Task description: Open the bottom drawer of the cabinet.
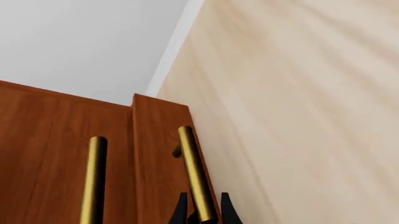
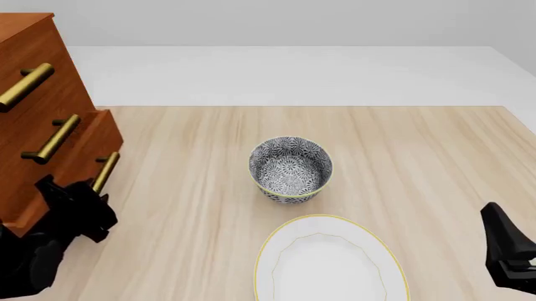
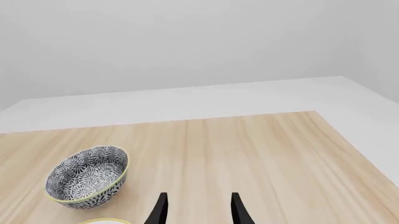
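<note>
Front view: light wooden tabletop (image 2: 418, 163) across most of the scene, white floor beyond. Tall reddish-brown cabinet (image 2: 34, 75) at the far left edge, three stacked drawers, each with a brass bar handle. Bottom drawer (image 2: 80, 160) standing slightly proud of the two above, at the cabinet's foot on the tabletop. White plate (image 2: 331, 263) with a yellow rim near the front centre, partly cut off by the lower edge. Patterned black-and-white bowl (image 2: 290, 169) just behind the plate, upright, well apart from the cabinet. Left gripper (image 2: 88, 204) low at the left, right at the near end of the bottom drawer's brass handle (image 2: 105, 171). Right gripper (image 2: 511, 251) at the lower right edge, well apart from plate and bowl, holding nothing.

Left wrist view: black fingers (image 1: 181, 212) set on either side of the handle's near end (image 1: 196, 179), bar between them, close against it; middle drawer's handle (image 1: 93, 179) alongside. Actual contact hard to tell.

Right wrist view: fingers (image 3: 240, 210) apart over bare tabletop, nothing between them, bowl (image 3: 87, 176) off to one side.
</note>
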